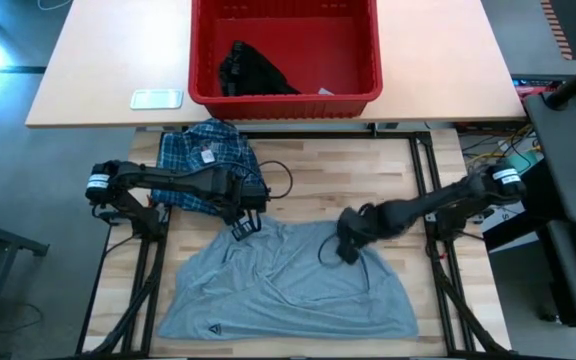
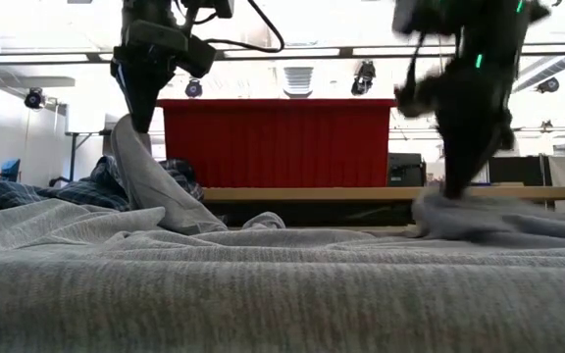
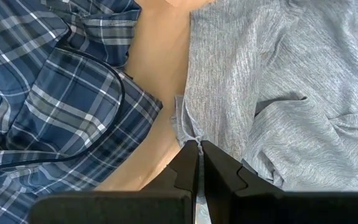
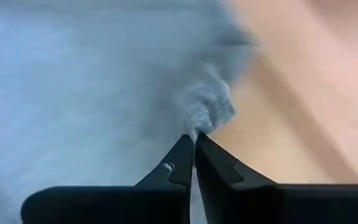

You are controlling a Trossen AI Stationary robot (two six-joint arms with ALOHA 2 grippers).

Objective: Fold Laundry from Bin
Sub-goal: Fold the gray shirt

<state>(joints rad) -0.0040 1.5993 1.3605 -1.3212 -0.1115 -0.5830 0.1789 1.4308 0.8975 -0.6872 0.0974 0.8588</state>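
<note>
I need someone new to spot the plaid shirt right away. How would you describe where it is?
Start at the red bin on the far tabletop; just in front of its left corner, on the wooden work surface, lies a crumpled heap. That heap is the plaid shirt, behind the left arm. Its blue-and-white checks set it apart from the plain grey T-shirt spread nearer the front and the black garment inside the bin.
</note>
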